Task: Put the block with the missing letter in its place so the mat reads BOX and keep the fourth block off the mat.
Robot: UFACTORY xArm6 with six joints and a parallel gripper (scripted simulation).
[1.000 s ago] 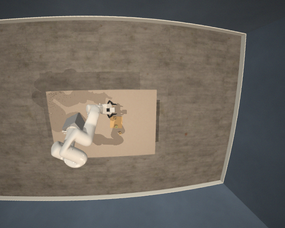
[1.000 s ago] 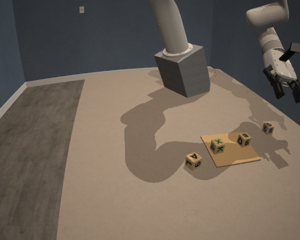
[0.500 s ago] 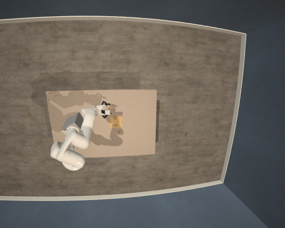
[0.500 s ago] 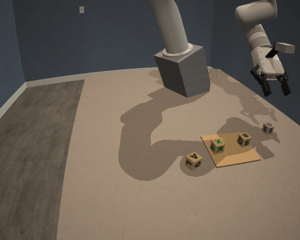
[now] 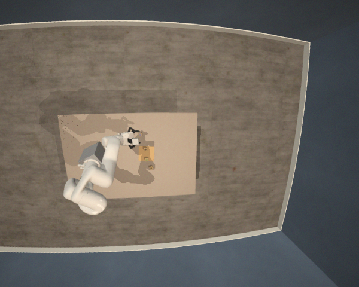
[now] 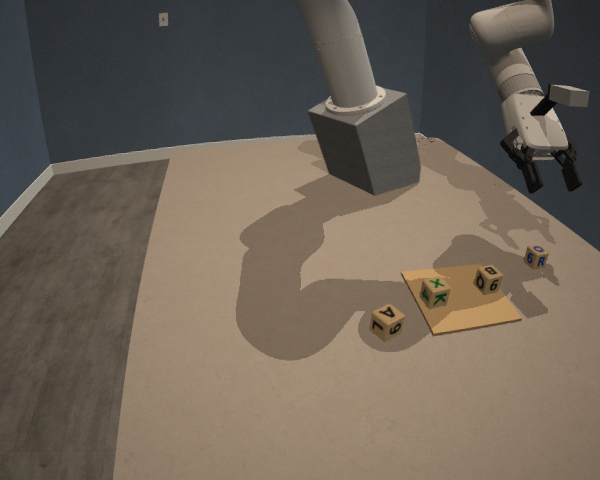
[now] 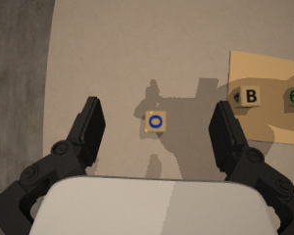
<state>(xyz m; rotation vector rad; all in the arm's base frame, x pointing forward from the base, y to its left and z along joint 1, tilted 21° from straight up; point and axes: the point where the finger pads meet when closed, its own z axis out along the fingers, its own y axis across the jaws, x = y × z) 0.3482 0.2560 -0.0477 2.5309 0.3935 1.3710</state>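
Observation:
An orange mat (image 6: 460,299) lies on the table and bears two blocks: one with a black B on top (image 6: 488,279) and one with a green X on top (image 6: 435,292). A block with a blue O on top (image 6: 536,256) lies off the mat, beyond the B block. In the wrist view the O block (image 7: 155,121) sits on the table between my fingers' lines, far below, left of the mat (image 7: 268,94) and the B block (image 7: 251,97). My gripper (image 6: 548,174) is open and empty, high above the O block. It also shows in the overhead view (image 5: 133,139).
A fourth block with A on top (image 6: 387,321) lies off the mat on the X side. The grey robot pedestal (image 6: 365,139) stands at the back of the table. The table's edge runs well behind the O block.

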